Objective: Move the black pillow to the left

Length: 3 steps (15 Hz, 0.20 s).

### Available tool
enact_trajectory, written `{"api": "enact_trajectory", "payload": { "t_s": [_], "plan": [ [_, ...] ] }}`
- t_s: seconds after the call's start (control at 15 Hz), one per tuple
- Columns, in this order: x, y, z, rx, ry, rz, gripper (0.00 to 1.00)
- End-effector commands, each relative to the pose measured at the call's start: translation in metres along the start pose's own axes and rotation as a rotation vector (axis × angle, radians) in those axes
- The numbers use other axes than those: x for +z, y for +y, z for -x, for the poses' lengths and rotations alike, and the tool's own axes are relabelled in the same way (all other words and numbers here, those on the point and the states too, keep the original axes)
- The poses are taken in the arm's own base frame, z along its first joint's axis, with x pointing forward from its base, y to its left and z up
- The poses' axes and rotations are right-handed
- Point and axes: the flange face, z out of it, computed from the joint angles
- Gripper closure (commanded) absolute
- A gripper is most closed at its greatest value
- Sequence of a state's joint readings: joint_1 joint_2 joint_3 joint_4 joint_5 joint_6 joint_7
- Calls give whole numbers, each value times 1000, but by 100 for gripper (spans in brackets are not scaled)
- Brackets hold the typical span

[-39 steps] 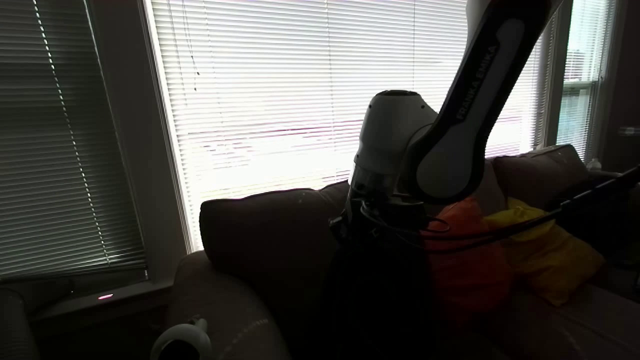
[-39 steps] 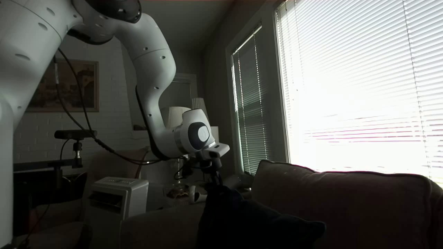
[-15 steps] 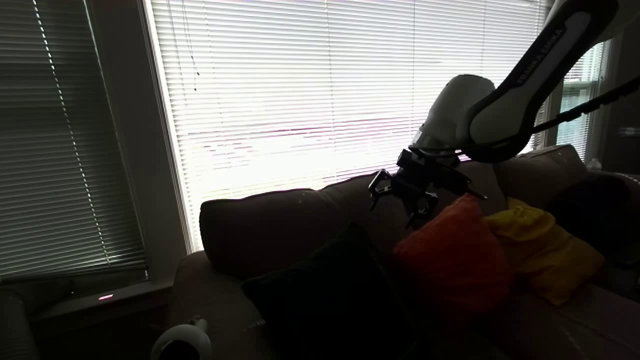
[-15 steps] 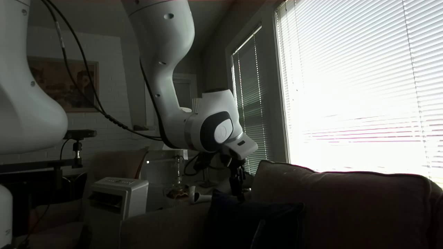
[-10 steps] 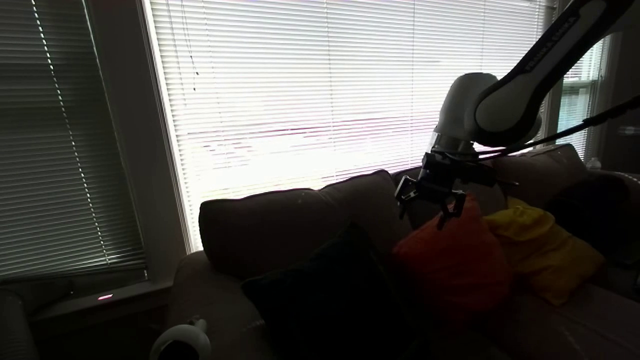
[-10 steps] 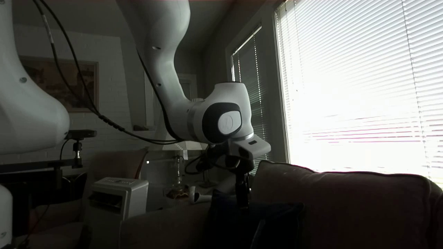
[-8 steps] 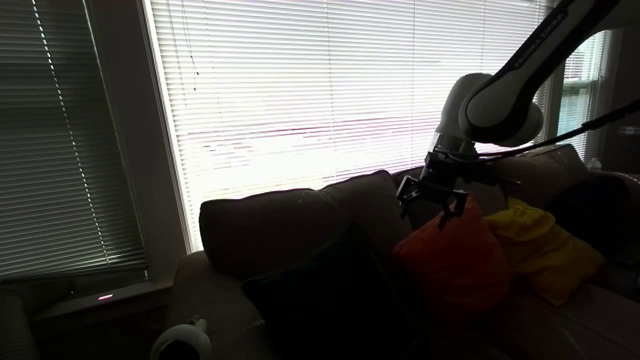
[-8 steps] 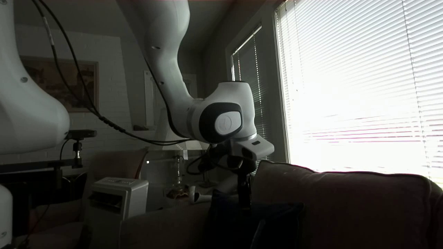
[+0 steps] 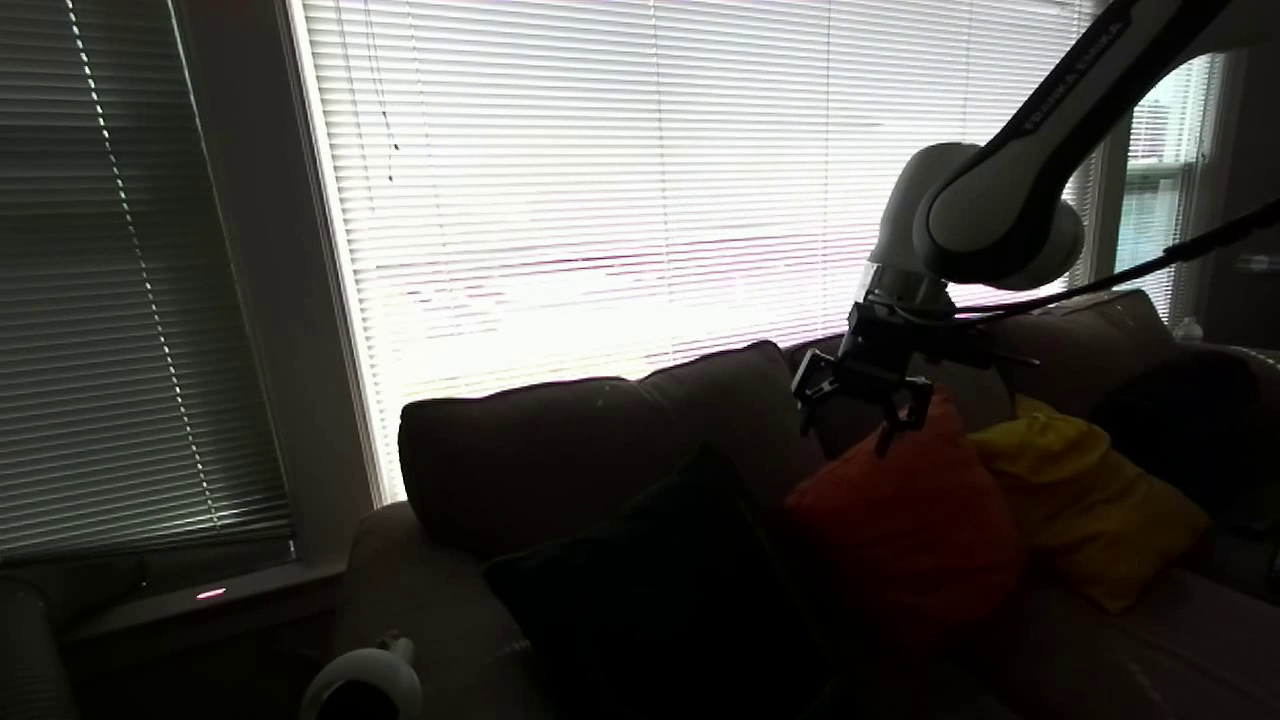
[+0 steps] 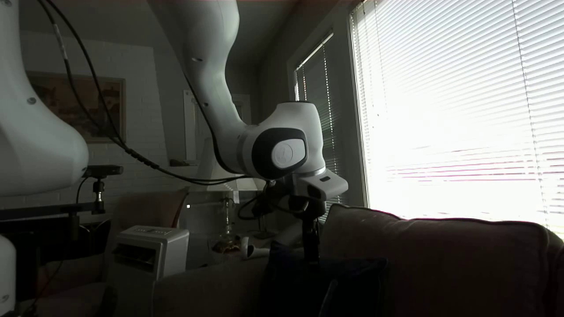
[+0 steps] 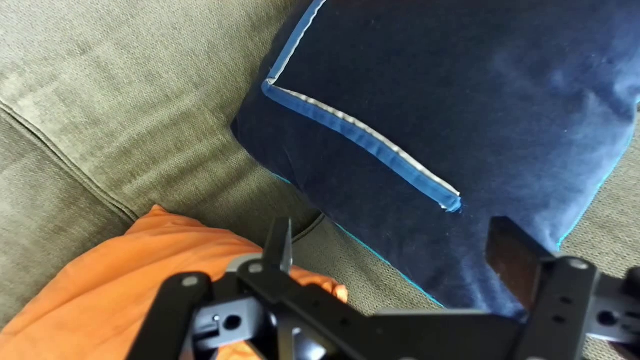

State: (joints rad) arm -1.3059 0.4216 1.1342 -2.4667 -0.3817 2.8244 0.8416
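Observation:
The black pillow (image 9: pixel 660 610) lies on the sofa near its armrest, almost a silhouette there. It also shows as a dark shape in an exterior view (image 10: pixel 326 286). Seen from the wrist, the pillow (image 11: pixel 450 125) looks deep navy, with a blue and white strip across it. My gripper (image 9: pixel 844 442) hangs in the air above the sofa, up and to the right of the pillow in that exterior view. Its jaws stand wide apart in the wrist view, where the gripper (image 11: pixel 390 225) has nothing between its fingers. Part of the pillow's surface lies below and beyond the gap.
A red-orange cushion (image 9: pixel 910 530) sits close by the gripper, with a yellow cushion (image 9: pixel 1090 510) beyond it. The sofa's back cushions (image 9: pixel 600 450) rise behind. A white round device (image 9: pixel 365 670) stands by the sofa arm; a white appliance (image 10: pixel 163 246) is farther off.
Since the oldest frames the gripper has come away from the pillow, rising toward the red-orange cushion, and the pillow's raised corner has settled. Over the last half second the arm hardly moves.

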Motion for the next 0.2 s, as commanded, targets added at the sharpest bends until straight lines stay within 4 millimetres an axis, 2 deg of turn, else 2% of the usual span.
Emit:
{"api": "enact_trajectory", "payload": {
  "t_s": [0.0,0.13],
  "plan": [
    [-2,0,-1,1,12,-3,0],
    [-2,0,-1,1,11,-3,0]
  ]
}}
